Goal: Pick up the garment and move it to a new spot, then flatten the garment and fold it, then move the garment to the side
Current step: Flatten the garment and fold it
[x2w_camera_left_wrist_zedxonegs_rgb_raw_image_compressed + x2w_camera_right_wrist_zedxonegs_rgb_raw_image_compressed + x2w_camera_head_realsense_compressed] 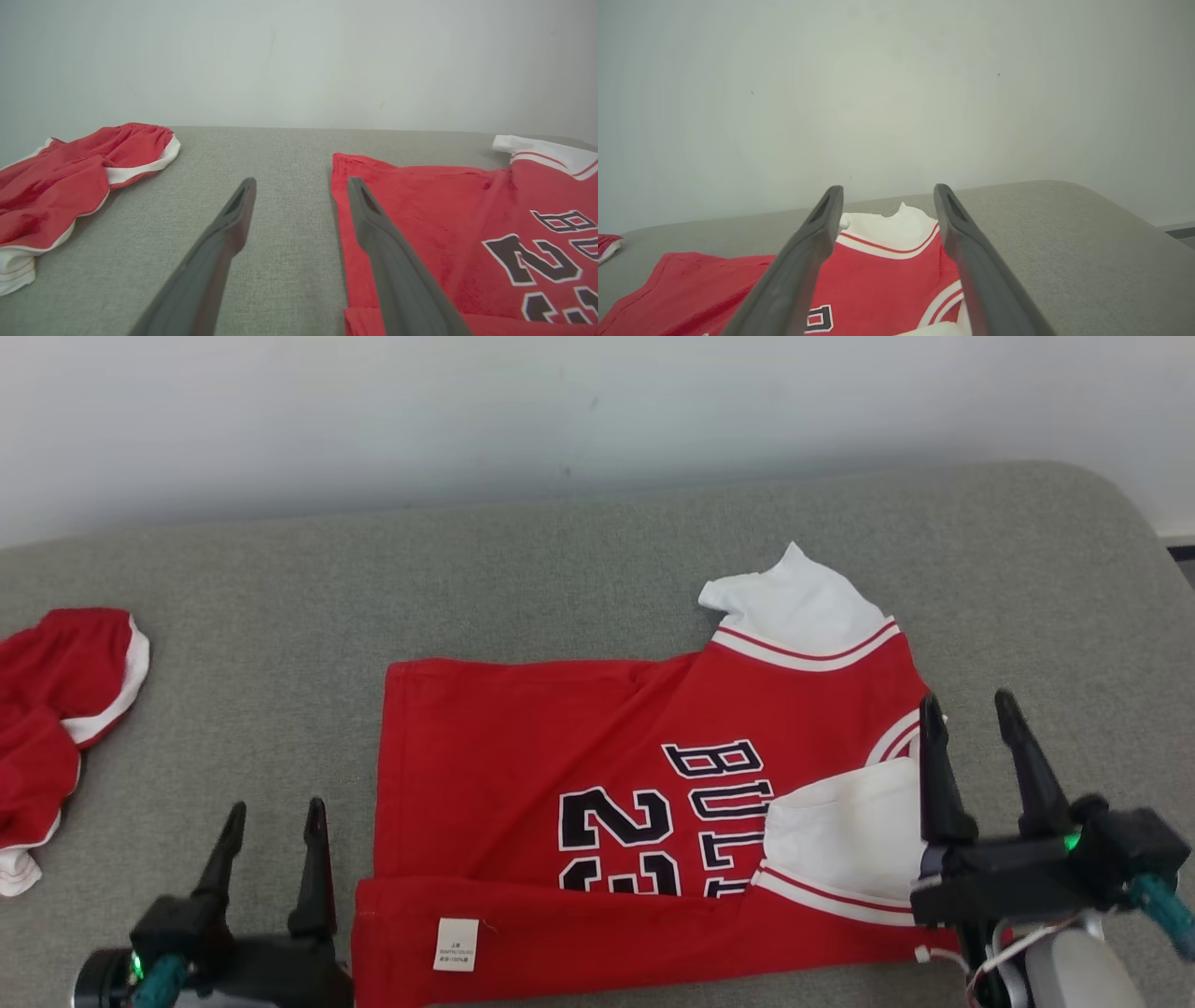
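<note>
While the grey fabric-covered table (597, 551) spans the view, we see the red jersey (523, 737) lying mid-table, near hem folded up. Red shorts (56, 691) sit well apart at far left. The left pincer (276, 805) is wide and empty just left of the jersey; the right pincer (966, 698) is wide and empty over its right edge.

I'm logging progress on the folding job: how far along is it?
Done: the jersey lies spread on the grey surface, its near edge folded over, label up. In hand: nothing; left hand and right hand are open. Left: finish folding, then move it aside.
</note>
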